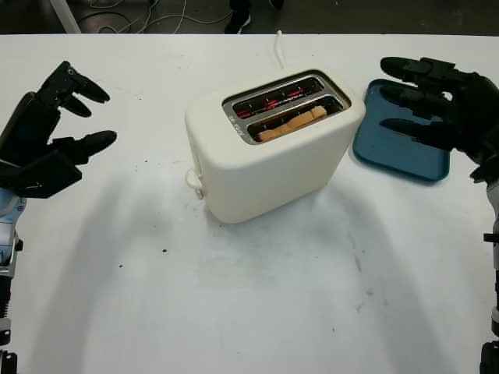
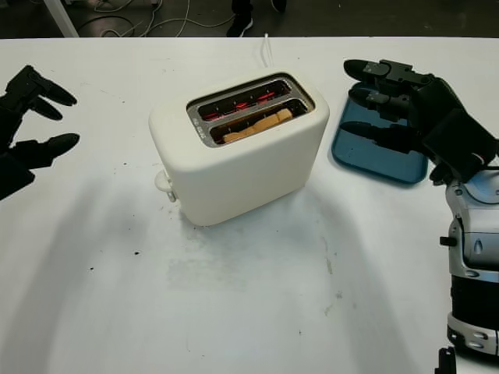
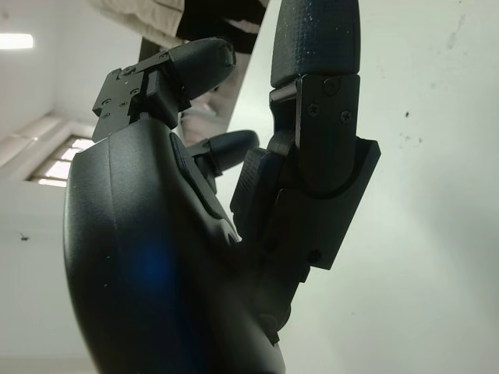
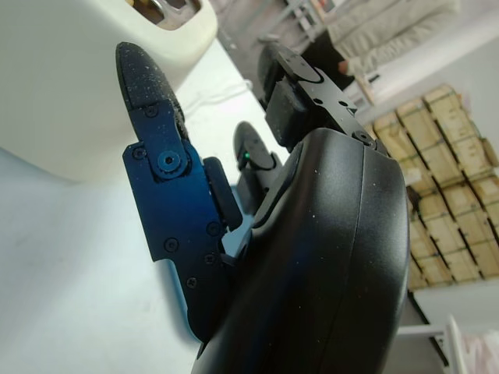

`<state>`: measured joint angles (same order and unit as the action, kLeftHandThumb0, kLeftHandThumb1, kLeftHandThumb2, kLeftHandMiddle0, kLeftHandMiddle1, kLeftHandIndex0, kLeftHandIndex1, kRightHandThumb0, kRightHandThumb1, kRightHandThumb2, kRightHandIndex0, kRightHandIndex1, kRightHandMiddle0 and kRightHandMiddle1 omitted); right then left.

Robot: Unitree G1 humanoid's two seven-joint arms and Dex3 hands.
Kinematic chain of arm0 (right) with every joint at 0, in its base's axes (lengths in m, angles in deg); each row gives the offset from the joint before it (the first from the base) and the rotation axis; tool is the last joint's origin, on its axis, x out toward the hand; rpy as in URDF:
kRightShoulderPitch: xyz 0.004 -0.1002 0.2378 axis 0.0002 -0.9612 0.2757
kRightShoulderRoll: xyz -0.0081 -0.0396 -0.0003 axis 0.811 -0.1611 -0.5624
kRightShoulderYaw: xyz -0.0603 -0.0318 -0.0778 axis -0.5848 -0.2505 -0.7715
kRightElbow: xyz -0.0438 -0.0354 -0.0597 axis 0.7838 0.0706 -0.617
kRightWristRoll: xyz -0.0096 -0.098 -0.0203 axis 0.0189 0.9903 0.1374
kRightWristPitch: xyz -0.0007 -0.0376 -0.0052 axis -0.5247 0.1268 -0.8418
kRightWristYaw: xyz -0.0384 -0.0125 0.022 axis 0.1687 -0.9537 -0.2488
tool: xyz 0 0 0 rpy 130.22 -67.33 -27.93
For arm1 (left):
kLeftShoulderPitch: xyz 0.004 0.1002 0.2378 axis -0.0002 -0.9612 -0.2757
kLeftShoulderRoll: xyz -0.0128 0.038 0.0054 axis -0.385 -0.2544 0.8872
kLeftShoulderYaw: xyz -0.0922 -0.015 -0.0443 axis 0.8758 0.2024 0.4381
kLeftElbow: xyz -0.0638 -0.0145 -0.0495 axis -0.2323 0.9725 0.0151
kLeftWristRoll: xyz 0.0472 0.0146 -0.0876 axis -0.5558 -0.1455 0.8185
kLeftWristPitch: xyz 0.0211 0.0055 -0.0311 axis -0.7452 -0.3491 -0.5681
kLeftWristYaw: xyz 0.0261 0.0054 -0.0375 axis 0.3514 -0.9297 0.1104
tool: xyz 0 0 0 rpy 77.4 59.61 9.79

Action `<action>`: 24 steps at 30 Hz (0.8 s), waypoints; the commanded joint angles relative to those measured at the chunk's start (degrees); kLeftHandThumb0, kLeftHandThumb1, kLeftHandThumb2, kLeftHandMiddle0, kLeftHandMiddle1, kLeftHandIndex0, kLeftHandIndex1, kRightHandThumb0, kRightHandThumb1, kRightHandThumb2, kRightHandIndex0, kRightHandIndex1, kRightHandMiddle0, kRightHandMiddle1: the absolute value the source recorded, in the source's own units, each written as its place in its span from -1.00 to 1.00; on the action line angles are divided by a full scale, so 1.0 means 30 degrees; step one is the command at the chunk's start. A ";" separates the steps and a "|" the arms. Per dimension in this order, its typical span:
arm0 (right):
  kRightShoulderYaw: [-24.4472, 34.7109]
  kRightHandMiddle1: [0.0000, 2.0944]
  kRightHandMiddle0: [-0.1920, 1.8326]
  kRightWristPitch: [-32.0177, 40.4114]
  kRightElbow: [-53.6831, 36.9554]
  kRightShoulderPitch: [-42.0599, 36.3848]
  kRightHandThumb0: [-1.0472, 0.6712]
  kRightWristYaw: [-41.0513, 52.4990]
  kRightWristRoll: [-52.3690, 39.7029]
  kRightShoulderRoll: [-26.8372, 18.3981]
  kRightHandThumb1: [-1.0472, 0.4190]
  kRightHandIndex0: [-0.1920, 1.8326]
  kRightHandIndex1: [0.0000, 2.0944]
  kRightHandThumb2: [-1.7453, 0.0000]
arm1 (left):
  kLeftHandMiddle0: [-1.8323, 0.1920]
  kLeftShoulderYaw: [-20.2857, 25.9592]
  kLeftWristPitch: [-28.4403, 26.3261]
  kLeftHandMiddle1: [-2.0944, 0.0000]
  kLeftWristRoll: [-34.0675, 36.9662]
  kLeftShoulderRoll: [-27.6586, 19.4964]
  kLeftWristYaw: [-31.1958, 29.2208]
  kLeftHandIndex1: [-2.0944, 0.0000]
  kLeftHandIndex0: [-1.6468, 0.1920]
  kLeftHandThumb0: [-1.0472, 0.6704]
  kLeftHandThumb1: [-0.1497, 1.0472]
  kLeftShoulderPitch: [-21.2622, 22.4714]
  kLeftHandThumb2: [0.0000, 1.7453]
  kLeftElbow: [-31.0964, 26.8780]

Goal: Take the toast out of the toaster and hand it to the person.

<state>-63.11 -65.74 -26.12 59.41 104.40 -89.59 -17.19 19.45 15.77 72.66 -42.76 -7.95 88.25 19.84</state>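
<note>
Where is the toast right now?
The toast sits in the nearer slot of the white toaster at the table's middle, between the open left hand and open right hand, with the blue tray beside the toaster.

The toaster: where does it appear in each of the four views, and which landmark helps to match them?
Left eye view: the toaster stands at the centre, slightly toward the top.
Right eye view: a little left of centre, with the toast in the nearer slot.
Left wrist view: not in it.
Right wrist view: its cream wall lies beyond the right hand.
Shared landmark: the blue tray beside the toaster.
</note>
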 commanded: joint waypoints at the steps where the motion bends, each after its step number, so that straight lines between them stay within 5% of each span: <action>1: 0.0068 -1.00 -0.30 -0.0141 -0.0076 -0.0059 -0.51 0.0059 -0.0174 -0.0116 -0.67 -0.27 -0.99 1.00 | 0.81 0.0146 -0.0112 -0.62 0.0112 0.0102 -0.0049 -0.47 0.79 -1.00 0.79 -0.0305 -0.53 -0.0093; 24: 0.0124 -1.00 -0.30 -0.0287 -0.0030 -0.0083 -0.50 0.0124 -0.0188 -0.0068 -0.67 -0.28 -1.00 1.00 | 0.81 0.0124 -0.0036 -0.62 0.0021 0.0077 0.0008 -0.46 0.79 -1.00 0.79 -0.0344 -0.51 -0.0126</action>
<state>-63.10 -65.74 -26.12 59.41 104.82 -89.61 -17.19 19.45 15.77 72.74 -42.76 -7.95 88.22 19.83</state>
